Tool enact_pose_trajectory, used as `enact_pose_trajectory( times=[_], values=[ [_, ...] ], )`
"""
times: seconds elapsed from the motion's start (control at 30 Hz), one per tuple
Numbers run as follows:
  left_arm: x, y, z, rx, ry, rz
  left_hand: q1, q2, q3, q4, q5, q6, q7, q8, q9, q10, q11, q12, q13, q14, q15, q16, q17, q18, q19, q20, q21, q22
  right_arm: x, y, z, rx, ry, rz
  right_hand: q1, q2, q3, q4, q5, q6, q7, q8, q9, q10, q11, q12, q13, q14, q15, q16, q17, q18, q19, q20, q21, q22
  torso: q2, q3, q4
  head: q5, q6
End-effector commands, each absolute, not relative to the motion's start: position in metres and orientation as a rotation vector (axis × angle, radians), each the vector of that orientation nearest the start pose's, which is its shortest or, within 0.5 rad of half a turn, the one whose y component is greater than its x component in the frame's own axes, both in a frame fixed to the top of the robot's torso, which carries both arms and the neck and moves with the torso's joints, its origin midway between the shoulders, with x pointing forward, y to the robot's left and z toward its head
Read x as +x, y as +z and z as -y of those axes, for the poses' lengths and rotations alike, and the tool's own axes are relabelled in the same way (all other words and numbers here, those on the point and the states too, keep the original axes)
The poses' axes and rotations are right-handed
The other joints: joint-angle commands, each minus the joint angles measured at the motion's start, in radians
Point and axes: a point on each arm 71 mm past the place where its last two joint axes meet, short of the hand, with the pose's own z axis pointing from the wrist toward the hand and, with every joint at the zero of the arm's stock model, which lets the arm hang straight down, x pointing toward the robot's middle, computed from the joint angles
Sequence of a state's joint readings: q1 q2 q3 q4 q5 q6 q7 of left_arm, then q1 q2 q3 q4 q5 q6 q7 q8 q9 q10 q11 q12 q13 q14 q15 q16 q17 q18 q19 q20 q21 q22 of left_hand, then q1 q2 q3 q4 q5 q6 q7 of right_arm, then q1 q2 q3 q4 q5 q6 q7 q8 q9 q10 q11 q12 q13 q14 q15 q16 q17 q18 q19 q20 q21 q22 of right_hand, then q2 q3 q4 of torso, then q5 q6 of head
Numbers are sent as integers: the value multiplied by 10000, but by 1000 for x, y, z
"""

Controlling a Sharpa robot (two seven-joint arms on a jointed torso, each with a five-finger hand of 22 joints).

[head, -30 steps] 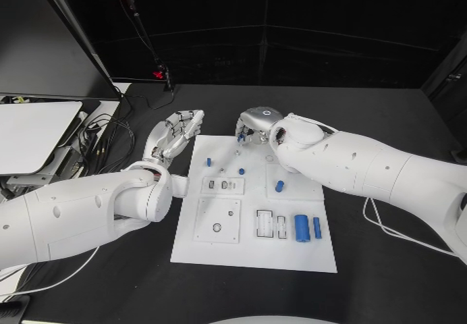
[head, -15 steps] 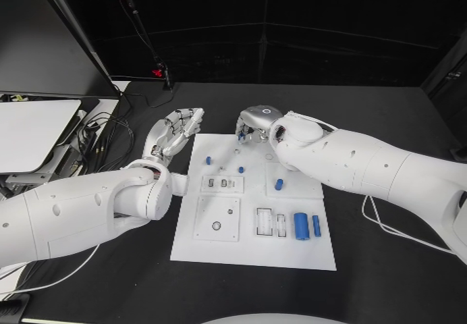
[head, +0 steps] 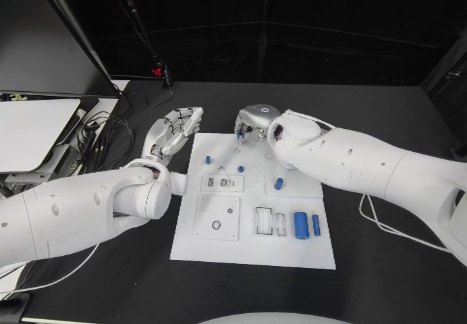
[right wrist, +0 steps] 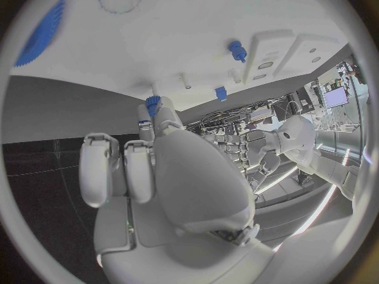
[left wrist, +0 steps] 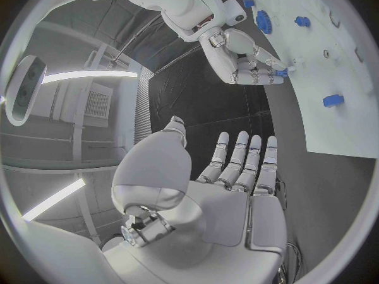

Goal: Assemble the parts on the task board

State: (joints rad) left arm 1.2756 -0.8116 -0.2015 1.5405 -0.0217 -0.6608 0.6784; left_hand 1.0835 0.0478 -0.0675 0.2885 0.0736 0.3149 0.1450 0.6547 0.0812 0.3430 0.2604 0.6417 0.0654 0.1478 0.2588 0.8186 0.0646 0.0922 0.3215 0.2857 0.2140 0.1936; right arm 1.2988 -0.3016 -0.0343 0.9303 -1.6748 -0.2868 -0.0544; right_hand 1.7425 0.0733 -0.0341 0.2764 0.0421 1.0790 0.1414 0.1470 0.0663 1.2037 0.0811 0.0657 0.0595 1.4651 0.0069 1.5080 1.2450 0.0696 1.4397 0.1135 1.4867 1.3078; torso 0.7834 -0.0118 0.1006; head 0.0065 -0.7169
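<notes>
The white task board (head: pixel 292 260) lies in the middle of the black table. My right hand (head: pixel 255 123) hovers over its far edge and pinches a small blue part (head: pixel 240 134) between its fingertips; the right wrist view shows that part (right wrist: pixel 152 101) at the fingertips above the board (right wrist: pixel 198 38). My left hand (head: pixel 175 131) is open with straight fingers just off the board's far left corner. Small blue pegs (head: pixel 207 160) (head: pixel 241 169) stand on the board, a short blue piece (head: pixel 279 185) lies at mid-right, and a blue cylinder (head: pixel 301 227) lies near the right edge.
A white surface (head: pixel 34 131) and a tangle of cables (head: pixel 107 128) sit to the left of the table. A dark monitor (head: pixel 59 47) stands at the back left. Bare black table (head: pixel 389 108) surrounds the board.
My right hand, still pinching the small blue part, has hardly moved over the board. The left hand has hardly moved.
</notes>
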Motion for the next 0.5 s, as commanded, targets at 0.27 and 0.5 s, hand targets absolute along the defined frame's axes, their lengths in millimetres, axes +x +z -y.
enact_pose_trajectory(
  times=[0.27,0.5],
  values=[
    [473,-157,-207,-6564,-14751,-9257,21,73,-63,24,73,31,1507,31,-15,41,8,65,-2,35,1,49,0,56,-29,5,40,-1,580,-162,74,-4325,4700,-15593,21,-110,57,39,59,-93,31,-52,-7,-45,49,-44,2,515,50,-54,-13,-169,-12,54,-30,328,1,-1,-2,22,-38],
    [473,-157,-207,-6568,-14747,-9262,21,73,-63,24,73,31,1507,31,-15,41,8,65,-2,35,1,49,0,56,-29,5,40,-1,580,-163,74,-4312,4620,-15741,11,-112,60,50,58,-102,37,-64,-7,-52,54,-46,3,499,53,-75,-106,-159,-38,58,-47,284,2,-2,-6,11,-41]
  ],
)
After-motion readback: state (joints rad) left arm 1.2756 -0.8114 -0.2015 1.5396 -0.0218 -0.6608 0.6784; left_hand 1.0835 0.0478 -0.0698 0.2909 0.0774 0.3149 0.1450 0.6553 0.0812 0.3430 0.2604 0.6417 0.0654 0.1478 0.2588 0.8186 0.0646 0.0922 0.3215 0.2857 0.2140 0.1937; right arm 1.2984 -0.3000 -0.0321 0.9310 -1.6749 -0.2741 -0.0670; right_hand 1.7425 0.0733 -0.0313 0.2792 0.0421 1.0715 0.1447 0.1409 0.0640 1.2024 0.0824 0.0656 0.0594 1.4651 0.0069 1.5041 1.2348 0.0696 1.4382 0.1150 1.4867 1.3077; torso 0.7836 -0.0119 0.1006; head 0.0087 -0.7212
